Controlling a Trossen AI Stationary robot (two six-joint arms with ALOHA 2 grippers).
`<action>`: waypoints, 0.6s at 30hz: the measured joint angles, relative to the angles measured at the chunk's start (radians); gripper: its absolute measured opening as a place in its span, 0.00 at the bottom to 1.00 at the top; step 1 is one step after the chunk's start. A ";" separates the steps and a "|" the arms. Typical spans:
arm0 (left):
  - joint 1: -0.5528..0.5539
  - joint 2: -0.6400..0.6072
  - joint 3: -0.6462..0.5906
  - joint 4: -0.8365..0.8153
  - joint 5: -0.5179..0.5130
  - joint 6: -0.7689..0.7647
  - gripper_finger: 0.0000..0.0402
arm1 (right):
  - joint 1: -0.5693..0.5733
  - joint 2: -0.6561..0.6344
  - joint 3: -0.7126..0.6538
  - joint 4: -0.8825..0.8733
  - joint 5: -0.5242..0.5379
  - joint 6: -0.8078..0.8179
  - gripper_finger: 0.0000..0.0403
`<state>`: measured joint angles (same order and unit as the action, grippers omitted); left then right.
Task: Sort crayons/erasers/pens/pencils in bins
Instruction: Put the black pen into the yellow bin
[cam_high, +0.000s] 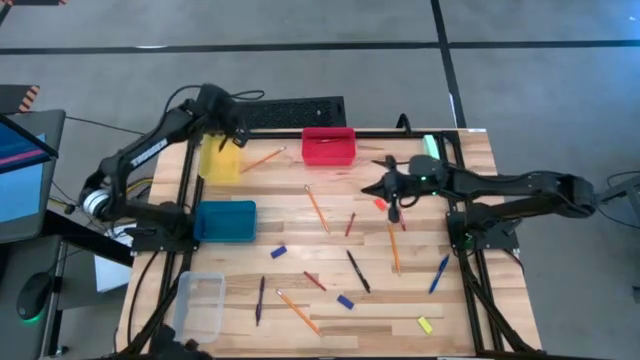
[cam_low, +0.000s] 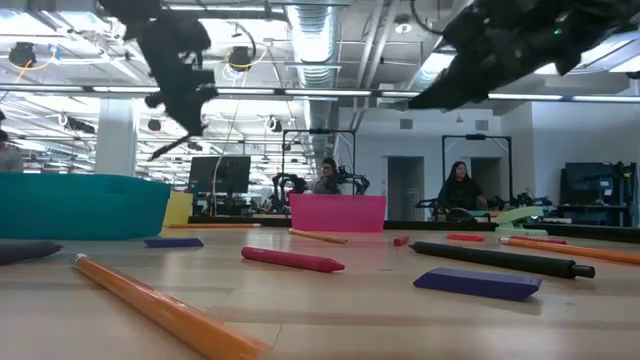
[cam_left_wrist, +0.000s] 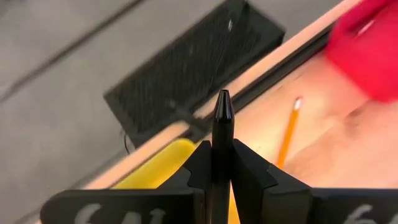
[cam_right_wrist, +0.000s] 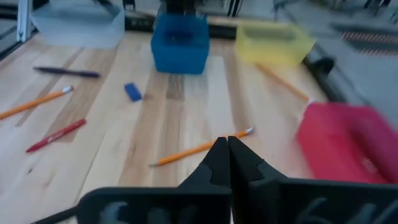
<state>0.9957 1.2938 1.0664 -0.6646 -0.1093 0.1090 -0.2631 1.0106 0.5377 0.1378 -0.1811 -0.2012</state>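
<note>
My left gripper (cam_high: 238, 135) hangs over the far end of the yellow bin (cam_high: 220, 160), shut on a black pen (cam_left_wrist: 222, 112). My right gripper (cam_right_wrist: 228, 146) is shut with nothing between its fingers, above the table's middle right (cam_high: 370, 188), near an orange-red eraser (cam_high: 380, 204). Pencils (cam_high: 317, 208), pens (cam_high: 358, 271), crayons (cam_high: 350, 224) and blue erasers (cam_high: 278, 252) lie flat and scattered on the wood. The red bin (cam_high: 328, 146), teal bin (cam_high: 225, 220) and clear bin (cam_high: 202, 303) stand on the table. My left gripper pinches the black pen's shaft (cam_left_wrist: 222, 155) between its two fingers. The pen lies along the fingers, and its tip (cam_left_wrist: 223, 99) sticks out past them. The fingers slant downward over the yellow bin (cam_left_wrist: 155, 168). The pen is lifted clear of bin and table.
A pencil (cam_high: 262, 158) lies between the yellow and red bins. More pencils (cam_high: 297, 311), a blue pen (cam_high: 439, 274), a purple pen (cam_high: 260, 298) and a yellow eraser (cam_high: 424, 324) lie toward the near edge. A black grille (cam_high: 290, 112) sits beyond the far edge.
</note>
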 joint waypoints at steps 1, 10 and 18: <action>0.015 0.023 0.000 0.000 0.005 0.000 0.06 | -0.003 -0.018 0.000 -0.002 0.000 -0.006 0.01; 0.111 0.180 -0.028 -0.024 0.009 0.003 0.06 | -0.002 -0.091 0.000 -0.042 -0.001 -0.017 0.01; 0.159 0.187 -0.109 0.027 0.064 0.014 0.06 | 0.027 -0.073 0.000 -0.038 -0.001 -0.010 0.01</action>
<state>1.1551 1.4806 0.9579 -0.6372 -0.0455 0.1229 -0.2363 0.9373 0.5373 0.0999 -0.1818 -0.2111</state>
